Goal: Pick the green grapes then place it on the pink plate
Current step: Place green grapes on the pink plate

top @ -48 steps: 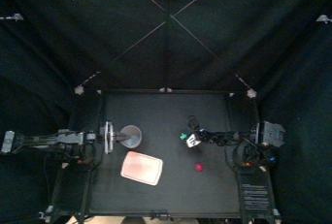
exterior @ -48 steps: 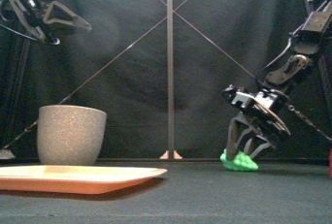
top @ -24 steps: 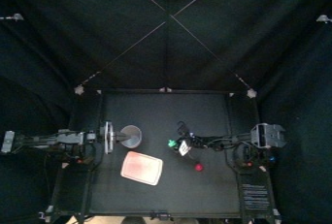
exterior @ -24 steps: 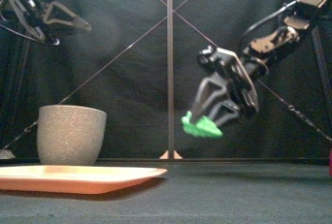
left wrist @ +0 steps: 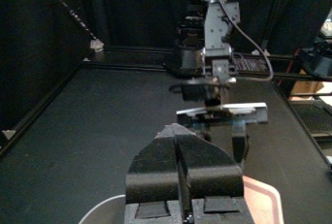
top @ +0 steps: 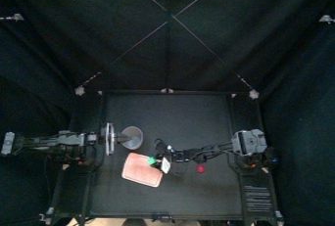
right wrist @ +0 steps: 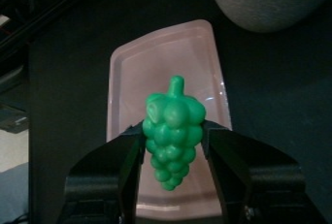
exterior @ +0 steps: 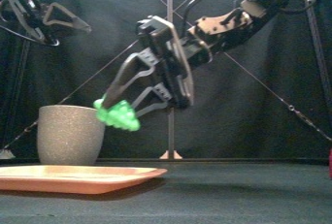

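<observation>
A bunch of green plastic toy grapes point(exterior: 119, 116) is being held in the air by the right jaws, which are being pressed against its two sides, the stem end showing beyond them in the right wrist view. The bunch is being held well clear of the black table point(top: 197, 113). It is hanging above the right part of the flat pink tray point(exterior: 78, 176) lying at the near left, and just right of the tall grey speckled cup point(exterior: 72, 134) standing beyond the tray.

The picking half of the task is being judged as done, since the grapes are off the table and firmly gripped. The placing half is being judged as not yet done: the tray is lying bare, the grapes are well above it, and a lowering and a release are being left to do.

The left arm is being rested high at the far left, the left jaws closed together on nothing. A small red toy point(top: 201, 168) is lying on the table to the right of the tray, apart from it.
</observation>
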